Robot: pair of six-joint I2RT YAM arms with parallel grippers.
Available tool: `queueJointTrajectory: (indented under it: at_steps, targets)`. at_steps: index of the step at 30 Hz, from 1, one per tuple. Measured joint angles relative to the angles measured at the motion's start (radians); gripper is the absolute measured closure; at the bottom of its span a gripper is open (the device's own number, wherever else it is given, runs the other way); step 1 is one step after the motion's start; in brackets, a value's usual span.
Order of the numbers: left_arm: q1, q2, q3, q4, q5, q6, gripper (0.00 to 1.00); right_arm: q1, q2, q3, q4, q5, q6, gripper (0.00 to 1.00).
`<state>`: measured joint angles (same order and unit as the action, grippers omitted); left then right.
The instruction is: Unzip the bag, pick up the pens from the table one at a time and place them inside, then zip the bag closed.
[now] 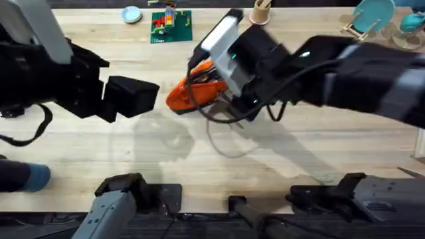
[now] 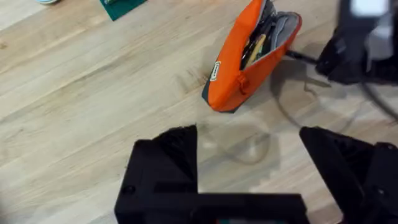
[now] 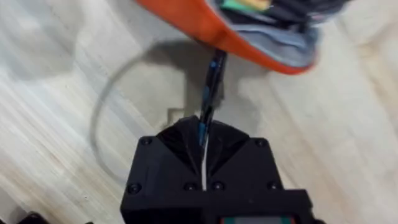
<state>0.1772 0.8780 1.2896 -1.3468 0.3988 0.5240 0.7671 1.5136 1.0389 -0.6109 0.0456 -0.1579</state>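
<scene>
Bag (image 2: 239, 68): orange fabric pouch with a dark lower edge, lying on the table near its middle, between the two arms. Zip open along the top; grey lining and dark slim items show inside in the left wrist view. A small label sits on its side. In the overhead view the bag (image 1: 189, 93) lies partly under the right arm.

Pen (image 3: 210, 93): slim dark pen with a blue accent, held at one end by the right tool, its far end reaching to the bag's open edge (image 3: 249, 43). Whether the tip is inside the opening cannot be told.

Right tool (image 3: 203, 146): fingers closed together on the pen, just beside the bag. In the overhead view the right arm reaches across the middle from the right, above the bag.

Left tool (image 2: 249, 155): fingers spread wide apart, holding nothing, poised above bare table a short way from the bag's closed end. In the overhead view it (image 1: 133, 95) comes in from the left, pointing toward the bag.

Table (image 1: 133, 159): light wooden planks with visible grain.

Cable (image 1: 219, 136): thin loop hanging from the right arm, its shadow on the table near the bag.

Far edge of table: a green card (image 1: 170, 26), a small round blue dish (image 1: 131, 14), a wooden cup (image 1: 260, 11) and teal items on a stand (image 1: 372, 16), all well apart from the bag.
</scene>
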Motion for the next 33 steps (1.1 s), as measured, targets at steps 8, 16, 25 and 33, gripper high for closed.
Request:
queueJointTrajectory:
  at_steps: [8, 16, 25, 33]
  targets:
    - [0.000, 0.000, 0.000, 0.000, 0.000, 0.000, 0.007, -0.105, -0.112, 0.000, 0.049, -0.001, -0.136, 0.969]
    - [0.000, 0.000, 0.000, 0.000, 0.000, 0.000, 0.006, -0.205, -0.178, 0.000, 0.197, 0.003, -0.242, 0.969]
    - [0.000, 0.000, 0.000, 0.000, 0.000, 0.000, 0.006, -0.226, -0.179, 0.000, 0.378, 0.005, -0.394, 0.969]
    - [0.000, 0.000, 0.000, 0.000, 0.000, 0.000, 0.006, -0.331, -0.179, 0.000, 0.435, -0.238, -0.425, 0.969]
